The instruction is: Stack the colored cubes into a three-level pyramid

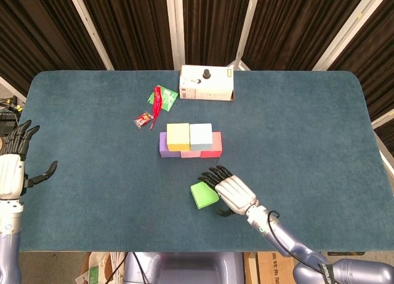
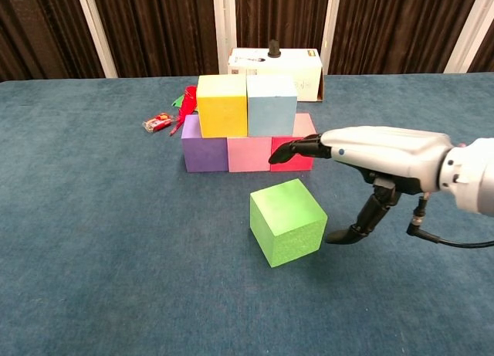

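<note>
1. The green cube (image 2: 287, 221) sits alone on the table (image 1: 295, 117), at about 6 o'clock from the stack and well apart from it. It stands turned a little out of square with the stack.

2. Its matte faces and soft-looking edges suggest foam. My guess is that it is light, slightly springy and not slippery. A firm squeeze may dent it but should not break it.

3. The best hold is probably across two opposite side faces, thumb on one and fingers on the other. That leaves the bottom free for setting down.

4. The right hand (image 2: 378, 157) is just beside the cube at 3 o'clock. Its fingers reach out over the cube's far edge, spread apart, with the thumb hanging low at the side. It holds nothing.

5. The stack has a purple cube (image 2: 204, 153), a pink cube (image 2: 248, 154) and a red cube (image 2: 295, 150) below. A yellow cube (image 2: 222, 105) and a light blue cube (image 2: 271, 104) rest on them.

6. The top level is unfilled, so the green cube likely belongs there.

7. The left hand (image 1: 13, 173) is far off at 9 o'clock, open-fingered and empty.
</note>
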Motion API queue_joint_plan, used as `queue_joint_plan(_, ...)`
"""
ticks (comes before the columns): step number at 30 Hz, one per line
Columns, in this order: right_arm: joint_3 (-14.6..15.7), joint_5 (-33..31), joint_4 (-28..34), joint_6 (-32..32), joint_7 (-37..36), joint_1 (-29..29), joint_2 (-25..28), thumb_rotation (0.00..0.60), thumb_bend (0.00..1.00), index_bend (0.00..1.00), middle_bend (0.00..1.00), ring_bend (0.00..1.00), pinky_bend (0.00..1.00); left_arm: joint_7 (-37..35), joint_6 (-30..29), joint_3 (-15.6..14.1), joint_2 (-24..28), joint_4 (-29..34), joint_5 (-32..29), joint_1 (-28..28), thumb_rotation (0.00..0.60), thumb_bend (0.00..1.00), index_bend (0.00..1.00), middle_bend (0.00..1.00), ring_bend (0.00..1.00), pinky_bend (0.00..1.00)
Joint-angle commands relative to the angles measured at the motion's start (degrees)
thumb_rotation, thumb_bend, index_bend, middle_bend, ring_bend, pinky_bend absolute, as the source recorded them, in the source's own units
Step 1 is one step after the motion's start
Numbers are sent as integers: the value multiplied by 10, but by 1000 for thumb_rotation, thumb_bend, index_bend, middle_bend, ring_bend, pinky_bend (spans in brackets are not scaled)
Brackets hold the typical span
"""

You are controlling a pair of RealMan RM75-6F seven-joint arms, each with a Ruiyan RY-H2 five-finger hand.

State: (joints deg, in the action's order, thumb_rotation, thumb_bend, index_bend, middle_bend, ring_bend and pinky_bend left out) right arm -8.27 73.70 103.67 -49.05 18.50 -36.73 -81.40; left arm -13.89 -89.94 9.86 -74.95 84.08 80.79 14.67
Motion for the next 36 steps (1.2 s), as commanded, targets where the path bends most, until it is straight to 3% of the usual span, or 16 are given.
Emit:
queue_joint_plan(1, -3, -10, -14, 5, 1, -10, -12, 600, 241, 151, 159, 3, 0, 2, 2, 3, -3, -2, -2, 0, 600, 353, 118, 11, 0, 0)
queue_joint_plan(5, -5, -21, -31, 8, 0, -20, -24, 600, 241, 159, 178, 12, 0, 4, 9, 8, -6, -5, -7, 2, 600, 353, 118, 11, 0, 0)
queue_joint_plan(6, -6, -24, -35, 9, -1, -23, -27, 600, 241, 163, 184, 16, 0, -12, -45, -23, 17, 8, 11, -51, 600, 353, 118, 11, 0, 0)
queue_joint_plan(7, -6, -25, -38, 9, -1, -24, -28, 600, 241, 169, 191, 19, 0, -27, -66, -40, 29, 13, 32, -70, 600, 354, 118, 11, 0, 0)
queue_joint_plan(9, -7, -31, -46, 10, -1, -29, -33, 600, 240, 180, 200, 25, 0, -44, -78, -53, 41, 12, 52, -82, 600, 353, 118, 11, 0, 0)
queue_joint_plan(19, -3, -44, -63, 16, 1, -46, -46, 600, 241, 244, 244, 56, 0, -43, -67, -44, 36, 10, 50, -81, 600, 354, 118, 11, 0, 0)
queue_joint_plan(36, 1, -59, -75, 3, -7, -56, -59, 600, 242, 380, 408, 187, 0, -24, -48, -31, 44, 20, 29, -89, 600, 354, 118, 10, 0, 0)
